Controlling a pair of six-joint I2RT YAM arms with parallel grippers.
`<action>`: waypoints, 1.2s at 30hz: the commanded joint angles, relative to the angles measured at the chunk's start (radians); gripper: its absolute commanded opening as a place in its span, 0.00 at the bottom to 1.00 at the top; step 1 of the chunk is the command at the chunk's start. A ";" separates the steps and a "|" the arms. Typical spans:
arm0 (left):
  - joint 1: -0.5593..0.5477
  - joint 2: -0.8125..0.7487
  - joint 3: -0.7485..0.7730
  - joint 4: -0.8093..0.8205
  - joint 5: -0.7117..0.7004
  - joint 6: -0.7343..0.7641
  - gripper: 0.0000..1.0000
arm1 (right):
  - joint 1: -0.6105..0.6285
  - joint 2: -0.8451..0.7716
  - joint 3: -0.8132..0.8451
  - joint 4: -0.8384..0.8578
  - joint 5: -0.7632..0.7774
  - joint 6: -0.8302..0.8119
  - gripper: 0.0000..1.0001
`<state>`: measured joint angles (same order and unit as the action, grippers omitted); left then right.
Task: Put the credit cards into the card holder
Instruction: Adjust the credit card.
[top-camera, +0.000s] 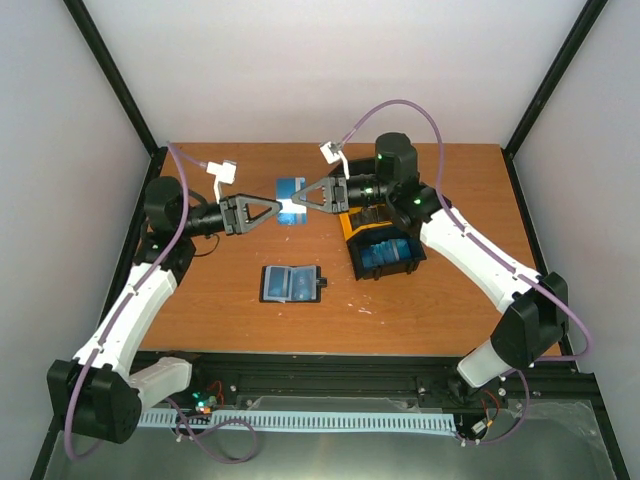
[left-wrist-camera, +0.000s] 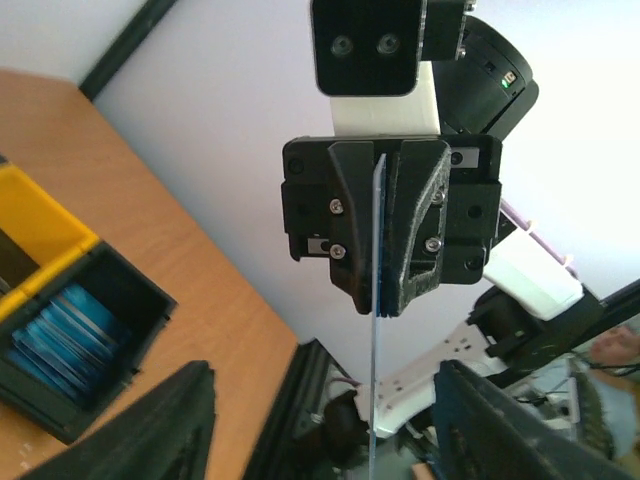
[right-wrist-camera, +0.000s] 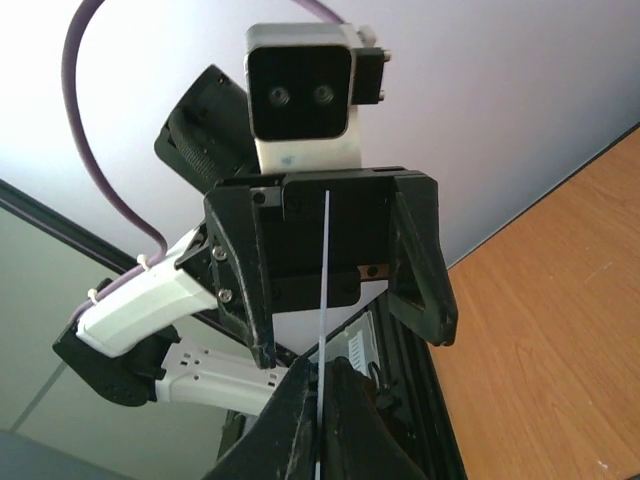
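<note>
A blue credit card (top-camera: 290, 190) hangs in the air between my two grippers, above the back middle of the table. My right gripper (top-camera: 303, 200) is shut on one end of it; in the right wrist view its fingers (right-wrist-camera: 300, 400) pinch the card's thin edge (right-wrist-camera: 326, 270). My left gripper (top-camera: 281, 208) is open, with its jaws wide apart on either side of the card's free end (left-wrist-camera: 375, 390) and not touching it. The black card holder (top-camera: 290, 283) lies open on the table nearer the arms, with blue cards in its pockets.
A black-and-yellow tray (top-camera: 352, 232) with several blue cards (top-camera: 388, 252) stands right of centre, under the right arm. It also shows in the left wrist view (left-wrist-camera: 40, 215). Black frame posts and white walls ring the wooden table (top-camera: 220, 300).
</note>
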<state>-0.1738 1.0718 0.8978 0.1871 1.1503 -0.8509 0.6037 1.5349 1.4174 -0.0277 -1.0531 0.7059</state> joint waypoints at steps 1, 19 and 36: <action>0.003 0.006 0.032 0.017 0.074 -0.054 0.54 | -0.003 -0.010 -0.018 -0.019 -0.042 -0.018 0.03; -0.005 0.050 -0.018 0.094 0.117 -0.187 0.14 | 0.014 0.013 -0.053 -0.022 -0.061 -0.023 0.03; 0.006 0.066 -0.042 -0.373 -0.160 0.252 0.01 | -0.025 -0.085 -0.258 -0.230 0.344 -0.136 0.66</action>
<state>-0.1745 1.1244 0.8700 0.0044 1.1156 -0.7773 0.5896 1.4967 1.2163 -0.1696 -0.8921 0.6090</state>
